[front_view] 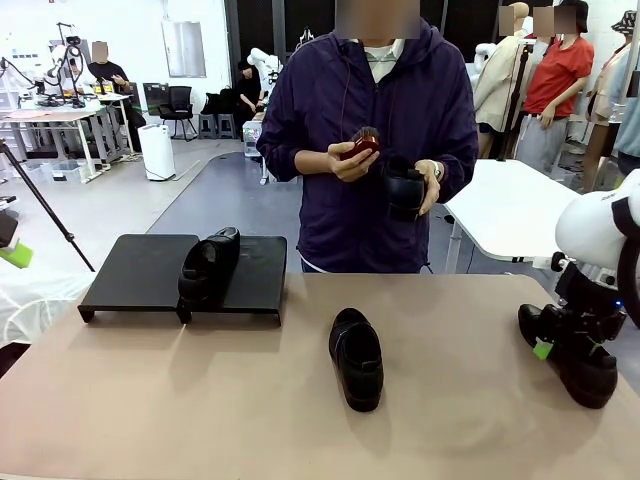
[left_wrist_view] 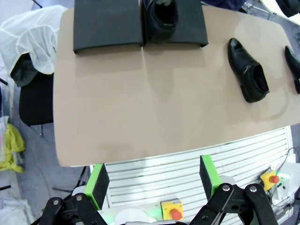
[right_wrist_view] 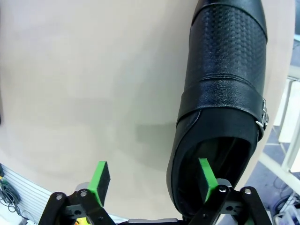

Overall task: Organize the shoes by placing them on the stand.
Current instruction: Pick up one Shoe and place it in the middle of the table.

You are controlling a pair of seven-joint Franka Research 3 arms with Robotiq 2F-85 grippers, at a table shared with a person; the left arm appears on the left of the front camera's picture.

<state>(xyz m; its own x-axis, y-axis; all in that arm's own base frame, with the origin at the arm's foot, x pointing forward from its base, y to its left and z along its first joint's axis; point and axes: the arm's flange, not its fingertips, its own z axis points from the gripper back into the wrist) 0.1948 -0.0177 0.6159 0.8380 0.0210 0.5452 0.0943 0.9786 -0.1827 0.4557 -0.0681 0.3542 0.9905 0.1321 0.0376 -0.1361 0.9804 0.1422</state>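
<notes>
One shoe (front_view: 208, 265) sits on the stand (front_view: 140, 270), a second shoe (front_view: 357, 358) lies on the desk (front_view: 200, 400) right of the stand, and farthest right of it the right fingers (right_wrist_view: 205, 177) — released, one pad inside the third shoe (right_wrist_view: 225, 93), apparently to pinch its wall — straddle its collar; left fingers (left_wrist_view: 98, 180) released.

The mid-bench shoe (front_view: 357, 357) is glossy black. The shoe at three o'clock (right_wrist_view: 225, 70) has a woven texture over its front and a silver buckle (right_wrist_view: 263, 115). The stand (front_view: 130, 270) at ten o'clock is matte black and the bench (front_view: 200, 400) is tan. The left pincer (left_wrist_view: 153, 177) and right pincer (right_wrist_view: 153, 172) have bright green pads (left_wrist_view: 208, 171). The person's hoodie (front_view: 330, 110) is dark purple.
</notes>
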